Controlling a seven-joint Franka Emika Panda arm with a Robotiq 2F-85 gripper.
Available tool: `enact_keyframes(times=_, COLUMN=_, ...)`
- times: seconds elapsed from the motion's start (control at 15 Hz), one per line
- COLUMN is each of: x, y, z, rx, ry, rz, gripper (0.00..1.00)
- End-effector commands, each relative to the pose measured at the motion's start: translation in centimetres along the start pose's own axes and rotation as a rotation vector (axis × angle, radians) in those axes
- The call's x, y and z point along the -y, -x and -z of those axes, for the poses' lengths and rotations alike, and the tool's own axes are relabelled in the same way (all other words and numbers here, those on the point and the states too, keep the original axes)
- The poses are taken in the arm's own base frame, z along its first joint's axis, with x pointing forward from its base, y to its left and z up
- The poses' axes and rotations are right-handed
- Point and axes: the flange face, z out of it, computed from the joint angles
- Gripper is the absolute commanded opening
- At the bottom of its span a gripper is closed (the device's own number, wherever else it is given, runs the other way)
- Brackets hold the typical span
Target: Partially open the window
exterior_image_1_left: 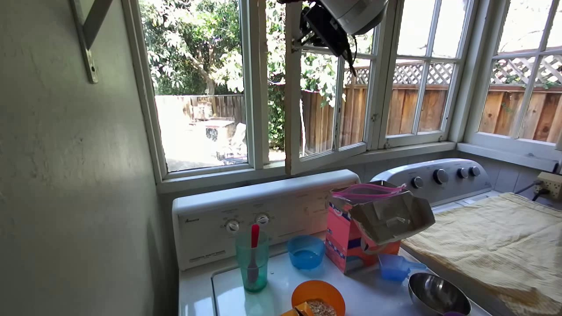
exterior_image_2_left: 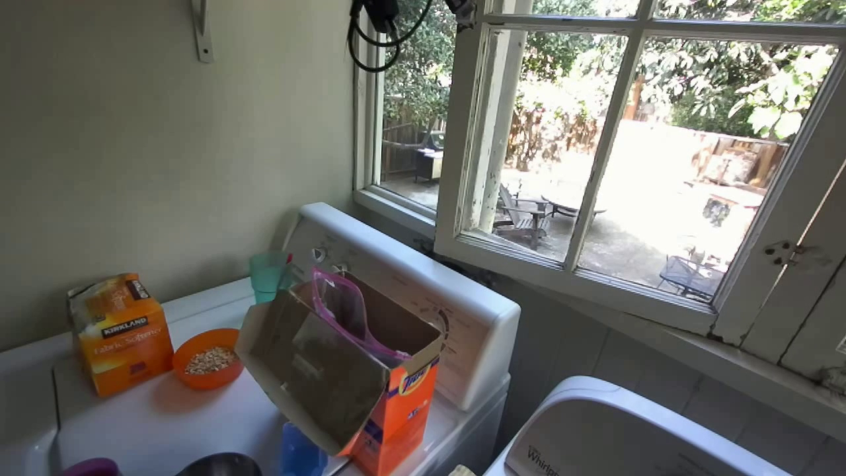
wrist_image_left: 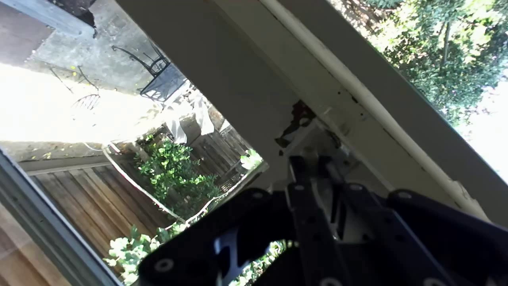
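Window (exterior_image_1_left: 339, 103) standing ajar, one o'clock in an exterior view, my jaws pinching its latch (wrist_image_left: 310, 153).
I'm expecting stiff swinging, holding there, off fragile glass (exterior_image_1_left: 319, 127).

The glass window (exterior_image_2_left: 605, 152) had worn paint; the pincer (wrist_image_left: 311, 163) looked matt, the metal bowl (exterior_image_1_left: 439, 290) glossy, the plastic tumbler (exterior_image_1_left: 262, 265) smooth, the cloth towel (exterior_image_1_left: 505, 245) creased.

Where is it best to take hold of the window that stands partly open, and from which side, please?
Probably by the small fitting on the window's free upright, from the room side: that upright stands swung open, and the fitting seems to jut, narrow enough to pinch.
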Motion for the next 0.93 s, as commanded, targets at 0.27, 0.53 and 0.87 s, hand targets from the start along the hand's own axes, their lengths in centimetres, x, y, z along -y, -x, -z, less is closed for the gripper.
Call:
enact_keyframes(times=0.27, x=1.0, y=6.3, z=9.3, rx=0.165, ry=0.217, rz=0.209, gripper=0.52)
enact_keyframes(times=0.53, x=4.2, y=7.9, z=12.7, rx=0.249, ry=0.248, rz=0.330, gripper=0.81)
enact_keyframes(times=0.87, x=6.5, y=7.2, z=15.8, rx=0.226, ry=0.357, rz=0.415, gripper=1.00)
